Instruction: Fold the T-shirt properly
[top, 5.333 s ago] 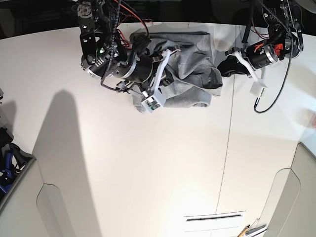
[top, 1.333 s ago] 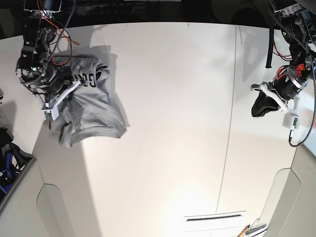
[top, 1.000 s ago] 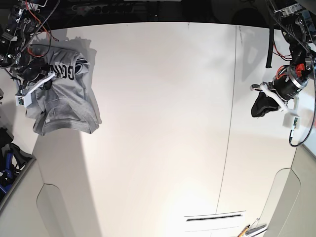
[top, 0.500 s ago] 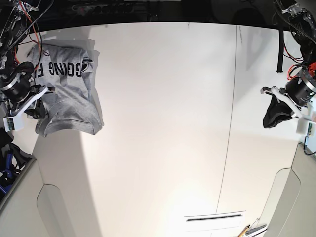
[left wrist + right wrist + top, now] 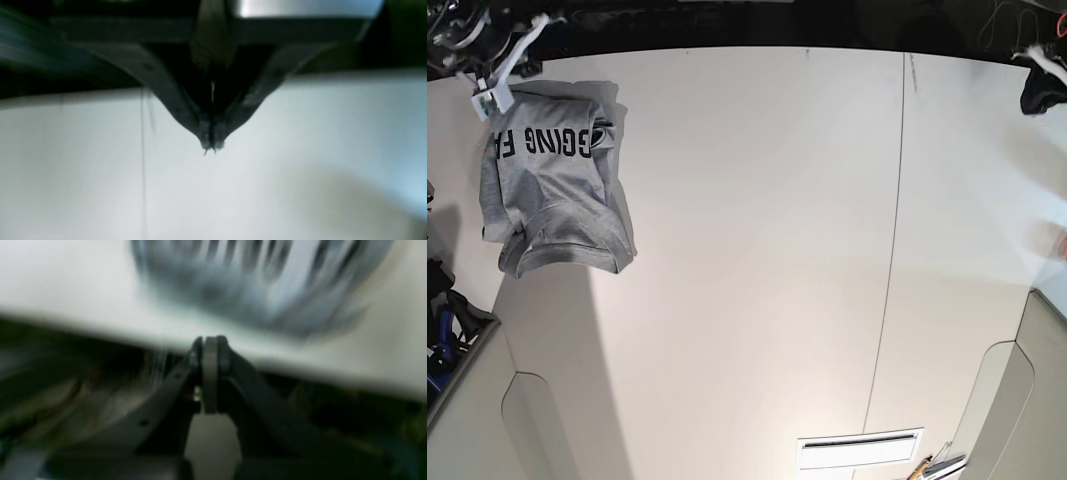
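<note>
The T-shirt (image 5: 552, 190) lies flat at the table's left edge in the base view, well below my right fingers (image 5: 210, 340); both pairs of fingers are pressed together, empty.

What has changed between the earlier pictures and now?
The right gripper dragged the T-shirt from the table's far middle to its left edge in the base view, let go and pulled back, shut. The left gripper also withdrew. The white table stayed as it was.
</note>
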